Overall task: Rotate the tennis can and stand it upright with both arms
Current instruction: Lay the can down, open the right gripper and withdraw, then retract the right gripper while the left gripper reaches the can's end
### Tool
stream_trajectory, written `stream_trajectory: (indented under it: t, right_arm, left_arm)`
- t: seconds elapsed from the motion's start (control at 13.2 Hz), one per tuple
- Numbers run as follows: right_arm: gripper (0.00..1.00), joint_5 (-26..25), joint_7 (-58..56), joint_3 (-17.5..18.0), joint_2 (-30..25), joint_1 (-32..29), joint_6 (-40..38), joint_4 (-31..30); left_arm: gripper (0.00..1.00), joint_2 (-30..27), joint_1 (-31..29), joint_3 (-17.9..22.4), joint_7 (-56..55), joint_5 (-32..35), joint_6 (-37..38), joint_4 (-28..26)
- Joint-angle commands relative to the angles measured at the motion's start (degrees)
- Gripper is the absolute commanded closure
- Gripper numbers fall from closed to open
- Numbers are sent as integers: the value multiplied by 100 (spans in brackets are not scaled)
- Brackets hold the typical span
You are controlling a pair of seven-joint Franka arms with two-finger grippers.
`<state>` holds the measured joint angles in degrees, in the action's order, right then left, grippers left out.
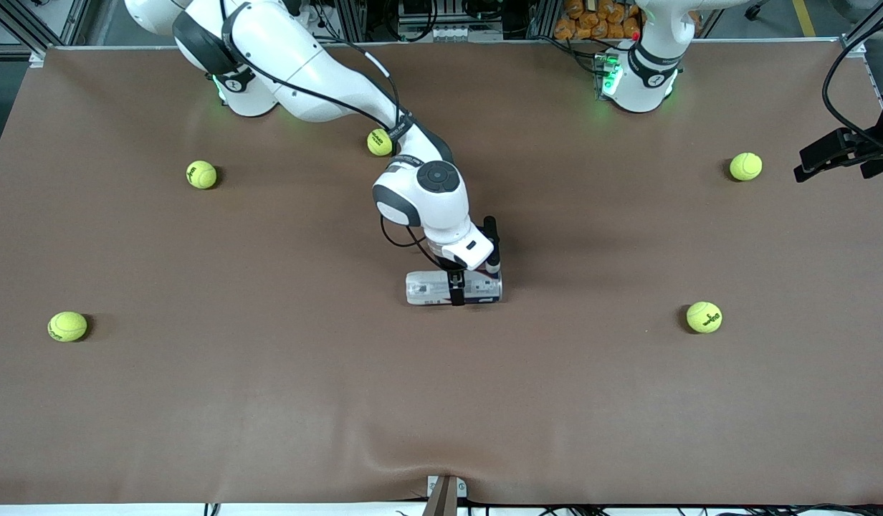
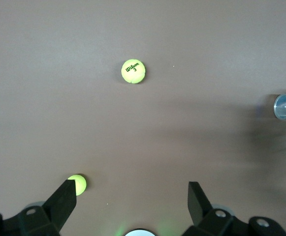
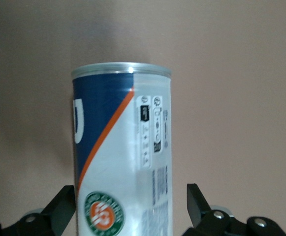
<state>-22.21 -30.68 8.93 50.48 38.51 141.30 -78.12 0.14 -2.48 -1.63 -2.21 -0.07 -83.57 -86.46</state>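
Slim clear-plastic tennis can with white and navy label (image 1: 452, 288) lies on its side mid-way along the brown desk (image 1: 269, 401). My right gripper (image 1: 456, 288) is down over its middle, fingers spread wide, one on each flank, gaps showing. My left gripper (image 2: 132, 196) waits wide open above the desk at its own end, holding nothing.

The tennis can (image 1: 452, 288), white-and-navy labelled, lies on its side between the right gripper's (image 1: 456, 289) spread fingers.
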Motion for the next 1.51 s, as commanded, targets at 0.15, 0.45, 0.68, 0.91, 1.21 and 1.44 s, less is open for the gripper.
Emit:
stream_trajectory:
  t: [0.15,0.45,0.68,0.91,1.21,1.44]
  right_arm:
    - [0,59,1929,275,-626,69,-1112,-54]
    - [0,103,3818,276,-1126,7,-1885,-37]
    - [0,497,4429,250,-1540,-465,-2500,-63]
    - [0,928,4377,250,-1917,-1256,-2599,-159]
    - [0,2174,4333,250,-2375,-2791,-3432,-239]
    - [0,2397,3196,241,-2769,-3814,-3863,-247]
  left_arm:
    - [0,12,19,-66,116,-63,25,32]
    - [0,126,45,-66,89,-63,7,24]
    - [0,206,151,-110,107,-20,-28,24]
    - [0,380,195,-127,81,16,-37,15]
    - [0,654,274,-127,80,16,-37,24]
    - [0,900,195,-119,133,-63,-37,32]
